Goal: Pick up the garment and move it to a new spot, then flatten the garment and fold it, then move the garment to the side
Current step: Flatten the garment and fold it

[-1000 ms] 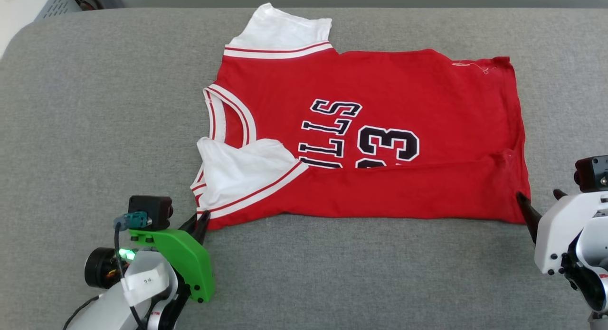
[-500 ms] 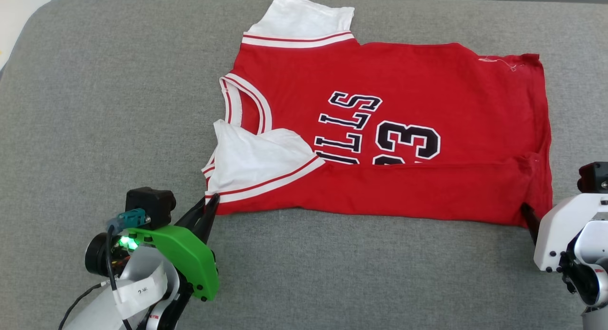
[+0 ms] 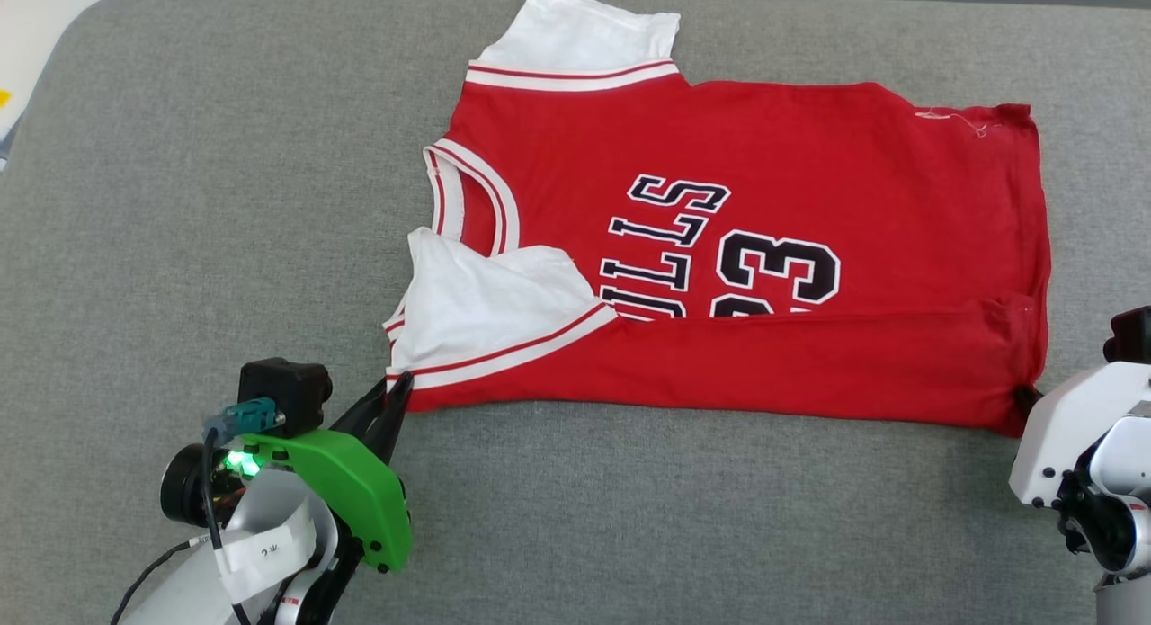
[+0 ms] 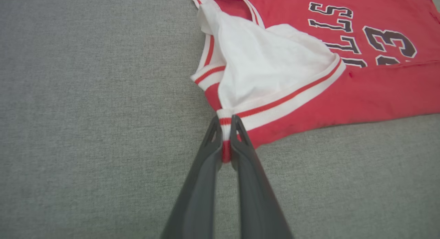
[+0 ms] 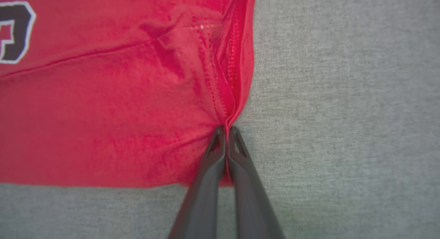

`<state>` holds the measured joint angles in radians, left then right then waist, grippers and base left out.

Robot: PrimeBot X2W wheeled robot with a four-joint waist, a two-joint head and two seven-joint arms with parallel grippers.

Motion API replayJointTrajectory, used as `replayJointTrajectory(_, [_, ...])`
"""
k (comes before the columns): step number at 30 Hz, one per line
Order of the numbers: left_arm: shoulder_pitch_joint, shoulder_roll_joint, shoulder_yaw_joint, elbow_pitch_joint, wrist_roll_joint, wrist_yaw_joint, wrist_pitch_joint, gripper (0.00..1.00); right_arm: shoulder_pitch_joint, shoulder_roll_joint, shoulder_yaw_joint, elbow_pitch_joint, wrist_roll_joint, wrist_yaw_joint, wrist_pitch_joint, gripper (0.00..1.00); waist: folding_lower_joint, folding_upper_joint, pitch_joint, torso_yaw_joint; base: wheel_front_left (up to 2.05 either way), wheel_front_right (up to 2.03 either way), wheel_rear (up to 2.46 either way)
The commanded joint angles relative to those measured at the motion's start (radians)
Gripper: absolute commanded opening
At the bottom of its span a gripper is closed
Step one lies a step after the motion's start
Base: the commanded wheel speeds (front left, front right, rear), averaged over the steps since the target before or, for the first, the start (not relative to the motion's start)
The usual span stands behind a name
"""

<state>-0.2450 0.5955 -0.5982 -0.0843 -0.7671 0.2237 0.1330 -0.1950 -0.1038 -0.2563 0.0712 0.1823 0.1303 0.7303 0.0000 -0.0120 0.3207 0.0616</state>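
Since one second ago, the right gripper (image 5: 226, 129) has gone from fingers apart to clamped on the near right hem corner of the red jersey (image 3: 791, 148). The left gripper (image 4: 225, 121) is clamped on the striped sleeve trim at the near left corner. The red jersey lies flat on the grey upholstered surface (image 3: 225, 202), lettering up, near edge folded over.
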Motion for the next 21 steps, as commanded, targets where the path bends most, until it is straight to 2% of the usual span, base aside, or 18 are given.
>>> replayJointTrajectory(1, [0.005, 0.0, 0.0, 0.008, -0.001, -0.005, -0.002, 0.0, 0.002, 0.004, 0.006, 0.017, 0.002, 0.0, 0.001, 0.0, 0.0, 0.012, -0.018, -0.002, 0.0, 0.0, 0.0])
replayJointTrajectory(12, [0.063, 0.021, -0.014, 0.027, -0.026, -0.002, 0.019, 0.0, 0.06, -0.036, -0.004, -0.047, 0.04, 0.0, 0.023, 0.0, 0.0, 0.012, -0.139, -0.004, 0.0, 0.0, 0.0])
replayJointTrajectory(17, [0.127, 0.033, -0.04, 0.018, -0.039, 0.007, 0.044, 0.0, 0.136, -0.048, -0.014, -0.118, 0.056, 0.0, 0.072, 0.0, 0.0, 0.012, -0.184, -0.003, 0.0, 0.0, 0.0])
replayJointTrajectory(21, [0.179, 0.02, -0.059, 0.008, -0.062, 0.014, 0.051, 0.0, 0.208, -0.049, -0.033, -0.168, 0.048, 0.0, 0.131, 0.0, 0.0, 0.012, -0.206, -0.001, 0.0, 0.0, 0.0])
